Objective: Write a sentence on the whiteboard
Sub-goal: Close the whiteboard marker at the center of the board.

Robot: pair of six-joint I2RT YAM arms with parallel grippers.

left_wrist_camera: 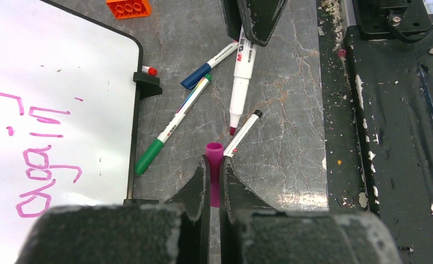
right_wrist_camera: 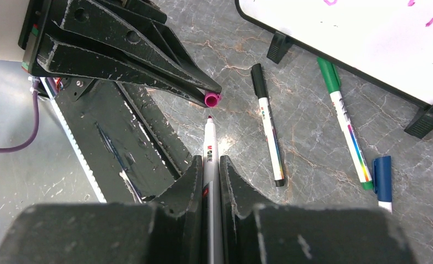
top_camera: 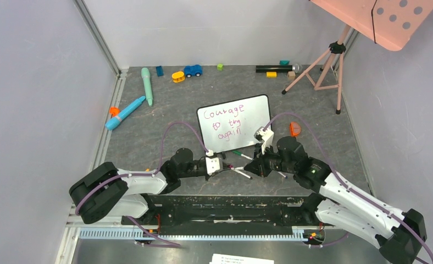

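Closest to the lens on the left wrist cam is my left gripper, fingers pressed together on the magenta cap. Cap's open mouth pokes out past the tips, facing away from me. Same deal on the right wrist cam: right gripper is pinching the marker round its pale barrel, bare pinkish tip out front. Tip & cap mouth are near each other but apart, not lined up. Tip sits a bit to one side of the mouth in both wrist views.

Just beyond both grippers, approx mid-table, the whiteboard lies face up, turned slightly askew. On it the sentence is in pink-purple, 3 lines: "Courage / to try / again". Reads complete afaict, no half-formed letters visible from the top cam.

My take: writing part = done. What's left looks like tidy-up only, i.e. cap back on marker, then prob set it down. That needs the tip aimed square into the cap mouth. Small target, so a miss could smear ink on the cap rim or my fingers.

Loose stuff btw me & the board, all lying on the table: green-capped pen, black-capped pen, blue-capped pen. The blue one isn't touching the held marker. An orange brick sits further off, past the board corner.
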